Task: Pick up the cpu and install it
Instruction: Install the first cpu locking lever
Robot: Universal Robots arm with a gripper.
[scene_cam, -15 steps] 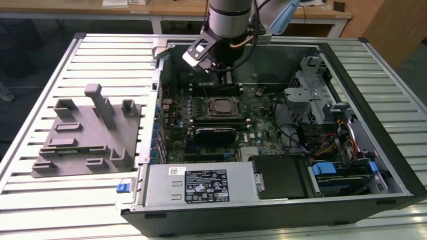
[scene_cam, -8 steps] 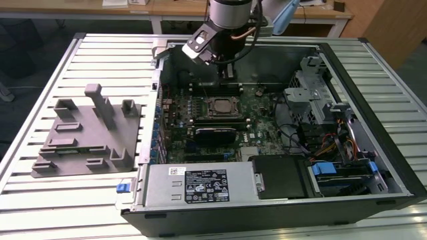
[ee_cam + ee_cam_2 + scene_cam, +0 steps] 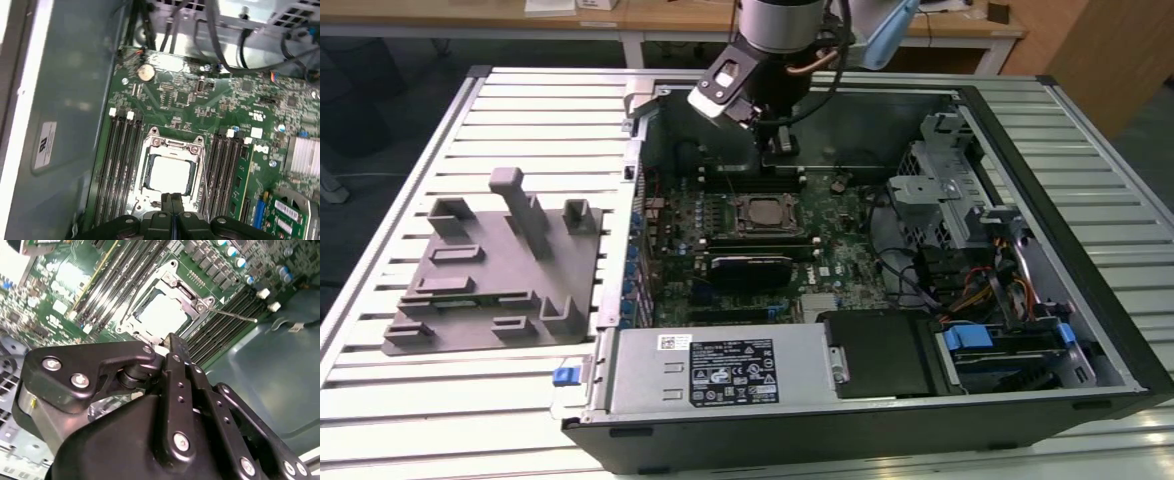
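Jaws of the gripper [image 3: 171, 212] are pressed together with nothing between them, as both wrist views show; in the second wrist view the gripper [image 3: 172, 347] ends just above the near edge of the socket frame.

Largest to smallest:

1. Table [image 3: 520, 110]: slatted metal surface carrying every item.
2. Computer case [image 3: 1067, 390]: lies open on its side, occupying the centre and the 3 o'clock half of the exterior view.
3. Grey fixture [image 3: 494, 265]: plastic plate with upright blocks, on the table at 9 o'clock from the case, just beside its wall.
4. Motherboard [image 3: 235, 100]: green board on the case floor, with rows of dark memory slots [image 3: 117, 165] on both sides of the socket.
5. Arm [image 3: 781, 30]: enters the exterior view at 12 o'clock and hangs over the board, above the socket.
6. Socket frame [image 3: 172, 147]: metal frame at the board centre, closed around the chip.
7. Cpu [image 3: 170, 172]: pale silver square seated flat inside the socket frame [image 3: 187, 300], also seen at [image 3: 162, 315] and [image 3: 761, 212]. The gripper is apart from it.
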